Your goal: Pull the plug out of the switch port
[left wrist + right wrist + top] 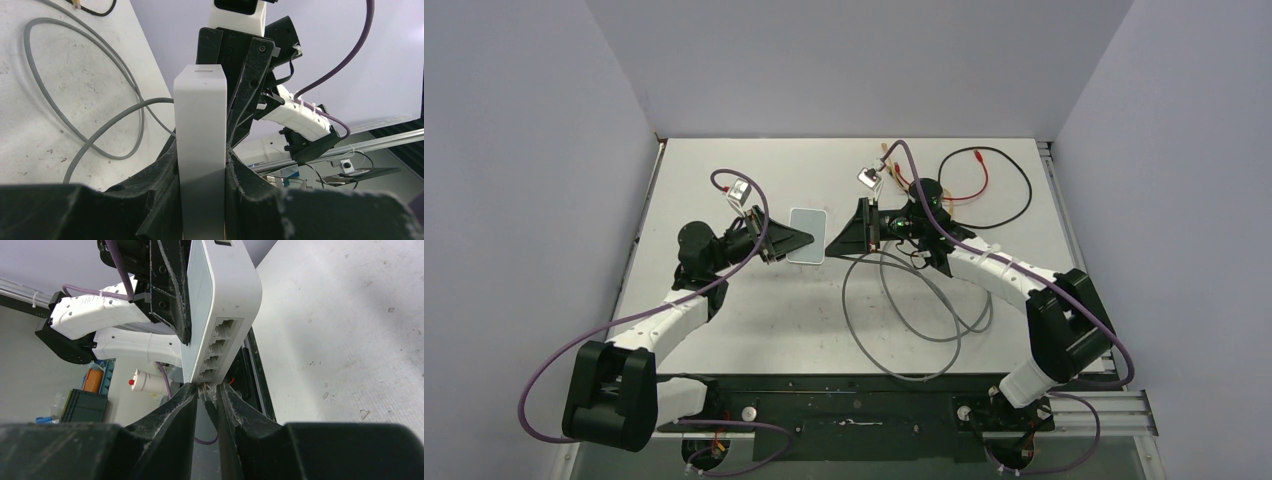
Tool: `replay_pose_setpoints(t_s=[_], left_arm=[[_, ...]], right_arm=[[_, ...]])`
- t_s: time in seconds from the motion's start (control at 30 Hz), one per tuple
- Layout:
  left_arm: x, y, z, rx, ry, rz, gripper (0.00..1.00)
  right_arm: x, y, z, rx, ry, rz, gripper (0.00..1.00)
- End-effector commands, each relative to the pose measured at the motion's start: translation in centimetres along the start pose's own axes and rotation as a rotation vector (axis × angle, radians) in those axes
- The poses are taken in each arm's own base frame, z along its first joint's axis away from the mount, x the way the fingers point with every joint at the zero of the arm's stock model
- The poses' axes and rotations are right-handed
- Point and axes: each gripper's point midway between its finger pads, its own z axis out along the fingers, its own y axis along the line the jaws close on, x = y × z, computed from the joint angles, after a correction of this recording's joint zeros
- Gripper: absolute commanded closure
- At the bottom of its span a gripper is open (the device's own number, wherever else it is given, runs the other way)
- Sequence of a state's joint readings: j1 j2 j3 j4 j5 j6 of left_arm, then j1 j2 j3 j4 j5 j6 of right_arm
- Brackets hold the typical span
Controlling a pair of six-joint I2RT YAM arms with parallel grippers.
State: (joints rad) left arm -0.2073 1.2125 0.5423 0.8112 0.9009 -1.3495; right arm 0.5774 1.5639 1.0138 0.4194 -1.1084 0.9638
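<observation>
The pale grey-white switch box (810, 225) is off the table, pinched flat between the fingers of my left gripper (799, 240), which is shut on it; the left wrist view shows the box (199, 110) edge-on. In the right wrist view its narrow edge carries a row of ports (220, 342). A clear plug (204, 388) sits at the lowest port, at the box's corner. My right gripper (205, 390) is closing its fingertips on that plug. I cannot tell whether the plug is still seated. The grey cable (904, 320) loops on the table under the right arm.
Red and black leads (979, 185) lie at the back right of the white table (754, 330). The grey cable loops (100, 125) cover the table's middle right. Walls close in on three sides. The two grippers face each other, almost touching.
</observation>
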Motion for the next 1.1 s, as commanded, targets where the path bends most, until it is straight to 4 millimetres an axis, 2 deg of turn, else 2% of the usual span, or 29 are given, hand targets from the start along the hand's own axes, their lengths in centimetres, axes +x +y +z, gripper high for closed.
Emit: replay_pose_setpoints(t_s=[0.0,0.13,0.2,0.23,0.5,0.8,1.07], left_arm=[[-1.1,-1.4,0.0,0.044,-0.053,0.074,1.0],[-1.2,-1.5,0.1,0.046,-0.053,0.075,1.0],[-1.2,-1.5,0.1,0.045,-0.052,0.075,1.0],[-1.2,-1.5,0.1,0.045,-0.052,0.074,1.0],[-1.3,-1.4,0.1,0.042,-0.058,0.074,1.0],[-1.4,-1.3,0.0,0.018,-0.073,0.078,1.0],[-1.7,-1.4,-0.1,0.013,-0.087,0.078,1.0]], right_arm=[[0.6,1.3,0.4,-0.064,0.031,-0.054,0.79],[0.7,1.4,0.4,-0.066,0.034,-0.054,0.85],[0.8,1.4,0.4,-0.067,0.035,-0.055,0.93],[0.7,1.4,0.4,-0.067,0.034,-0.057,0.95],[0.8,1.3,0.4,-0.052,0.043,-0.071,0.95],[1.3,-0.9,0.2,0.079,0.09,-0.107,0.95],[1.2,-1.4,0.0,0.108,0.088,-0.133,0.95]])
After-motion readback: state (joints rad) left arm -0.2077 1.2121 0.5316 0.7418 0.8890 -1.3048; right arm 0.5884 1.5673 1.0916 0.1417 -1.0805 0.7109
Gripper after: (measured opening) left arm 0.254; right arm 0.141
